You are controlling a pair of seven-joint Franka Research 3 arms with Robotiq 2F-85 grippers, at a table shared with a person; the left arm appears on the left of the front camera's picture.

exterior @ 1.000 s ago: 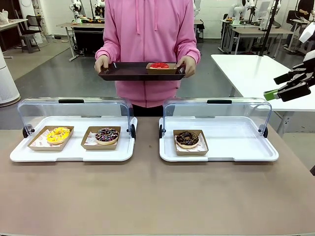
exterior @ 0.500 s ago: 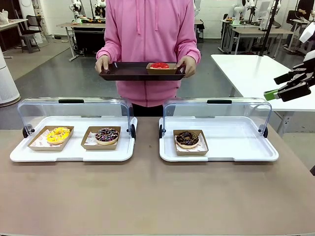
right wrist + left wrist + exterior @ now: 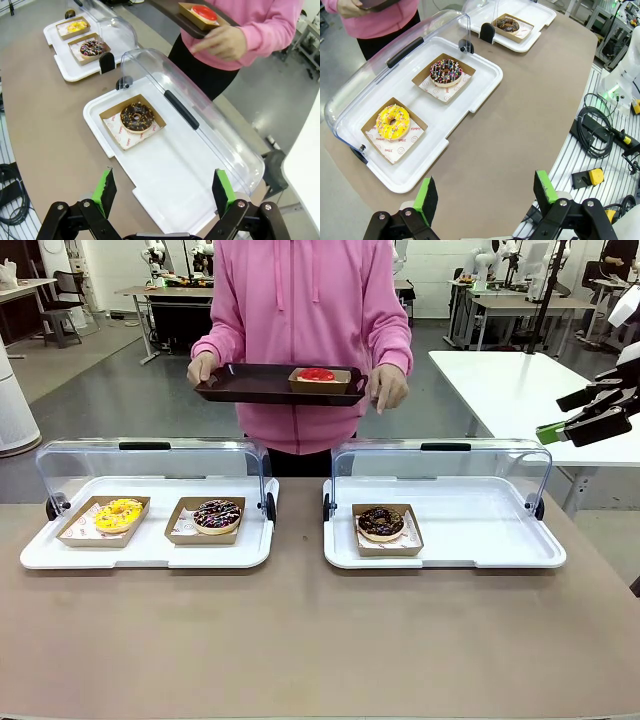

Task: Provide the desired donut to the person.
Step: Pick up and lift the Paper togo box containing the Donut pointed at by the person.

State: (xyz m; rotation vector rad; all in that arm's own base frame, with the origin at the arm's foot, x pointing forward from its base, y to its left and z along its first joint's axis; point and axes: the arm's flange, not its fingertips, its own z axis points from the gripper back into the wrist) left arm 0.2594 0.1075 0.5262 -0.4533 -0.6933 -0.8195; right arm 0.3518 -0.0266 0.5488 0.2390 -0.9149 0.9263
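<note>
Glossy red round donut (image 3: 318, 374) on person's (image 3: 300, 300) dark tray (image 3: 248, 382); both arms' jaws apart

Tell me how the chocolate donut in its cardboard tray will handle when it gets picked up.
The cardboard tray looks thin, so it probably flexes if pinched by one rim. The chocolate donut looks soft and merely rests inside; tilting could slide it, squeezing would likely dent it.

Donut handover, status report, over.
Left gripper open, right gripper open, both empty. Person holds tray, free hand pointing down toward chocolate donut. Lid raised.
</note>
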